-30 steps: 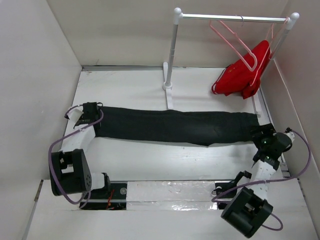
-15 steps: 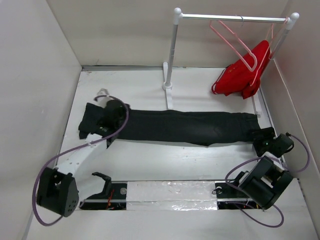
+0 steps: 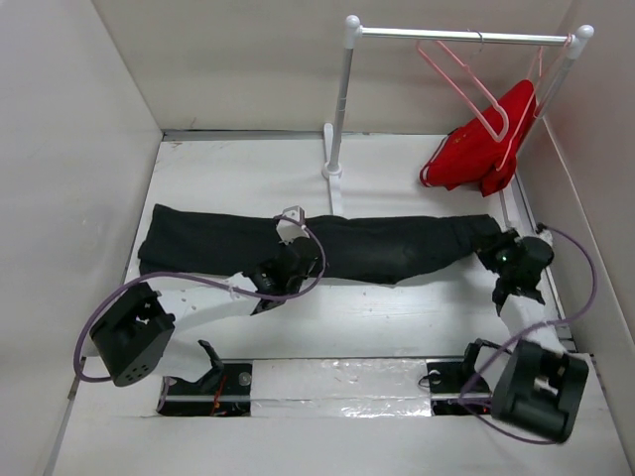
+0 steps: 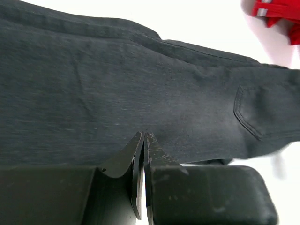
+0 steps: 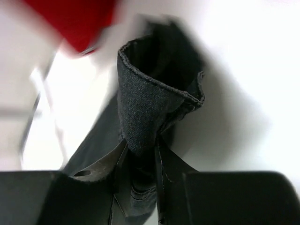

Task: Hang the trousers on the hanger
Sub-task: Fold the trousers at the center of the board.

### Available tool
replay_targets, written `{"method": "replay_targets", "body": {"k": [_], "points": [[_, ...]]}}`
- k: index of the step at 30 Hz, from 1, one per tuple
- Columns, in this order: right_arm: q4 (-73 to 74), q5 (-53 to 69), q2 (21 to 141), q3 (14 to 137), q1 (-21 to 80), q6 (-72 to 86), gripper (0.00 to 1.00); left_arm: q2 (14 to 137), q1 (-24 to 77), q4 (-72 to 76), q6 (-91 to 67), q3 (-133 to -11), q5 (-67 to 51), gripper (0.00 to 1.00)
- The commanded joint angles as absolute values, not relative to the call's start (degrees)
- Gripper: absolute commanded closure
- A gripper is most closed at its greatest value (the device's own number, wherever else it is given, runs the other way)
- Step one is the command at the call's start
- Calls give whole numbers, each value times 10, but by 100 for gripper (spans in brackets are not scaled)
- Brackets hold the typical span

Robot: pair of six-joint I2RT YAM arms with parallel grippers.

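The trousers (image 3: 377, 248) lie flat across the middle of the table (image 3: 248, 169). They run from the left side to the right, legs to the left and waist to the right. A back pocket (image 4: 262, 112) shows in the left wrist view, stitched on the cloth toward the waist end.

The left gripper (image 4: 143, 140) sits over the near edge of the trousers, about halfway along their length. Its fingers are pressed together, with no cloth visible between them (only a hairline gap shows). The tips point at the fabric, but whether they touch it I cannot tell.

The right gripper (image 5: 140, 154) is at the waist end, near the right wall. Its jaws are clenched on a raised fold of the waistband, and the hem stands up above the fingers.

The hanger (image 3: 466, 79) hangs empty by its hook from the rail (image 3: 456, 36) at the far right, well apart from the trousers. Just to its right on the same rail, a second pink hanger (image 3: 521, 129) carries a red garment (image 3: 476, 149), which droops toward the table's far right corner.
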State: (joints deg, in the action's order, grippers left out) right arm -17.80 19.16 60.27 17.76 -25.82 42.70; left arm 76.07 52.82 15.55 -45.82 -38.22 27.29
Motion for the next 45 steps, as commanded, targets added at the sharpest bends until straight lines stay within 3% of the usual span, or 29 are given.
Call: {"method": "replay_targets", "body": {"k": [1, 6, 9, 14, 19, 26, 38, 40, 44, 45], "points": [[-93, 151, 498, 248, -140, 346, 100, 759, 529, 187, -444, -351, 316, 100], [19, 108, 340, 264, -7, 316, 100, 742, 522, 194, -461, -295, 315, 100], [50, 113, 315, 286, 41, 323, 100, 742, 522, 189, -475, -268, 312, 100], [31, 103, 381, 355, 174, 329, 100, 741, 522, 197, -490, -241, 299, 100], [20, -7, 481, 495, 295, 294, 100, 757, 535, 228, -509, -218, 271, 100], [6, -4, 533, 644, 283, 266, 100, 825, 591, 275, -517, -238, 246, 100], [43, 57, 540, 780, 211, 237, 100, 1054, 642, 355, -437, -486, 145, 100], [59, 74, 545, 781, 211, 225, 100, 1062, 648, 342, -425, -528, 152, 100], [67, 91, 571, 768, 228, 210, 100, 994, 636, 337, -407, -501, 180, 100], [63, 92, 579, 766, 242, 209, 100, 973, 624, 332, -405, -490, 186, 94]]}}
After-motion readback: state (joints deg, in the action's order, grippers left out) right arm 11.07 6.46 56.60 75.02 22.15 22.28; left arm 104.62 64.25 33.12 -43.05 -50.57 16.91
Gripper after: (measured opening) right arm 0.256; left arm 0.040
